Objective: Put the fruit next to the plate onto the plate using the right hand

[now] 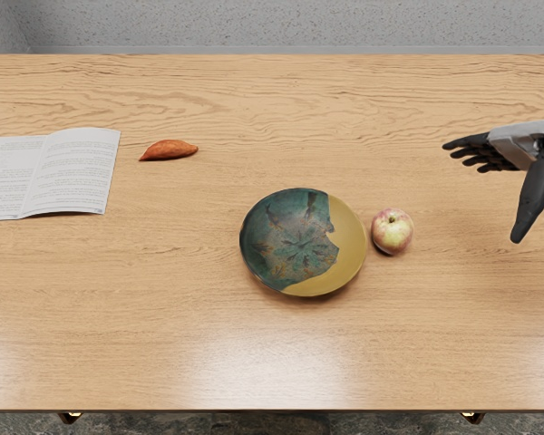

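1. Hand [508, 154] on the right arm enters from the right edge of the view and hovers above the table [272, 353]. Fingers are spread and point left, thumb hangs down. It holds nothing and touches nothing.
2. Left arm is out of view.
3. Apple [392, 231] sits on the table just beside the right rim of the plate [344, 249]. Can't tell whether it touches the rim. Stem side is up.
4. Apple is left of the hand and nearer the front of the table, well apart from it. Bare wood lies between them.
5. Plate is mid-table, teal and yellow, with nothing on it.
6. Sweet potato [169, 150] lies far left and toward the back, well apart from the plate, so it's not the fruit next to the plate.
7. Open booklet [45, 172] lies flat just left of the sweet potato, running off the view's left edge.
8. Table's front edge shows along the bottom and its back edge meets the wall at the top. There is open wood in front of and behind the plate and apple.
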Motion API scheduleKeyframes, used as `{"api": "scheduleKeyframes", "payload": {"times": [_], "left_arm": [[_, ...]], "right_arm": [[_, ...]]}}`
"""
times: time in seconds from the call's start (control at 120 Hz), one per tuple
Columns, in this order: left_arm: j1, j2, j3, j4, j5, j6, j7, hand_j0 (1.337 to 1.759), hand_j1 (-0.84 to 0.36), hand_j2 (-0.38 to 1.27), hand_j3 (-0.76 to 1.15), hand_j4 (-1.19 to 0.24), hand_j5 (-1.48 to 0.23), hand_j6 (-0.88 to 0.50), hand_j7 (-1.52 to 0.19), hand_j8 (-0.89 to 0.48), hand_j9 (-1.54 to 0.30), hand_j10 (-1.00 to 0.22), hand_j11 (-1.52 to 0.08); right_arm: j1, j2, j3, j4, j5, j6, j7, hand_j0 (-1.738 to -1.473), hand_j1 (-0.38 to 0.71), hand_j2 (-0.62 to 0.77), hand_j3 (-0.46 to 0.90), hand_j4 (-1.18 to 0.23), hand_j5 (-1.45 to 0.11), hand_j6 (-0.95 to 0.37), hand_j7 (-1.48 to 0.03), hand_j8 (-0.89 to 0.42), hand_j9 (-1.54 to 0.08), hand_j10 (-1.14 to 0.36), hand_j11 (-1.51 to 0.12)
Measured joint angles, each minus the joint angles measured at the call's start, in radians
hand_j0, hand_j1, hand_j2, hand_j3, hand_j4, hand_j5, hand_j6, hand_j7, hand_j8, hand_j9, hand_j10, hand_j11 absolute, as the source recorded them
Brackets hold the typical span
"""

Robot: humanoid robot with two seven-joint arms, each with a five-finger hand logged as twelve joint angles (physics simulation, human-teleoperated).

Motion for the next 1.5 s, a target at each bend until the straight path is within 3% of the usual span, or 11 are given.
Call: {"api": "scheduleKeyframes", "payload": {"times": [0.267, 0.408, 0.558, 0.742, 1.017, 1.5], "left_arm": [[0.000, 0.000, 0.000, 0.000, 0.000, 0.000, 0.000, 1.658, 0.35, 0.00, 0.00, 0.00, 0.00, 0.00, 0.00, 0.00, 0.00, 0.00, 0.00], [0.000, 0.000, 0.000, 0.000, 0.000, 0.000, 0.000, 1.658, 0.35, 0.00, 0.00, 0.00, 0.00, 0.00, 0.00, 0.00, 0.00, 0.00, 0.00], [0.000, 0.000, 0.000, 0.000, 0.000, 0.000, 0.000, 1.658, 0.35, 0.00, 0.00, 0.00, 0.00, 0.00, 0.00, 0.00, 0.00, 0.00, 0.00], [-0.001, 0.000, 0.000, 0.000, 0.000, 0.000, 0.000, 1.658, 0.35, 0.00, 0.00, 0.00, 0.00, 0.00, 0.00, 0.00, 0.00, 0.00, 0.00], [0.001, 0.000, 0.000, 0.000, 0.000, 0.000, 0.000, 1.658, 0.35, 0.00, 0.00, 0.00, 0.00, 0.00, 0.00, 0.00, 0.00, 0.00, 0.00], [-0.001, 0.000, 0.000, 0.000, 0.000, 0.000, 0.000, 1.658, 0.35, 0.00, 0.00, 0.00, 0.00, 0.00, 0.00, 0.00, 0.00, 0.00, 0.00]], "right_arm": [[0.011, 0.004, 0.005, 0.002, -0.001, 0.000, -0.008, -1.658, -0.35, 0.00, 0.00, -0.01, 0.00, -0.01, 0.00, -0.01, 0.00, -0.01, 0.00], [0.037, -0.004, 0.008, 0.010, -0.005, 0.000, -0.091, -1.658, -0.35, 0.00, 0.00, -0.01, 0.00, -0.01, 0.00, -0.01, 0.00, -0.01, 0.00], [0.055, 0.019, 0.035, 0.071, -0.024, 0.000, -0.120, -1.658, -0.35, 0.00, 0.00, -0.01, 0.00, -0.01, 0.00, -0.01, 0.00, -0.01, 0.00], [0.061, 0.113, 0.054, 0.134, -0.105, 0.000, -0.128, -1.658, -0.35, 0.00, 0.00, -0.01, 0.00, -0.01, 0.00, -0.01, 0.00, 0.00, 0.00], [-0.013, 0.146, 0.047, 0.263, -0.361, -0.075, -0.129, -1.658, -0.35, 0.00, 0.00, 0.00, 0.00, -0.01, 0.00, -0.01, 0.00, 0.00, 0.00], [-0.170, 0.269, 0.049, 0.284, -0.626, -0.327, -0.129, -1.658, -0.35, 0.00, 0.00, -0.01, -0.01, -0.01, 0.00, -0.01, 0.00, -0.01, 0.00]]}}
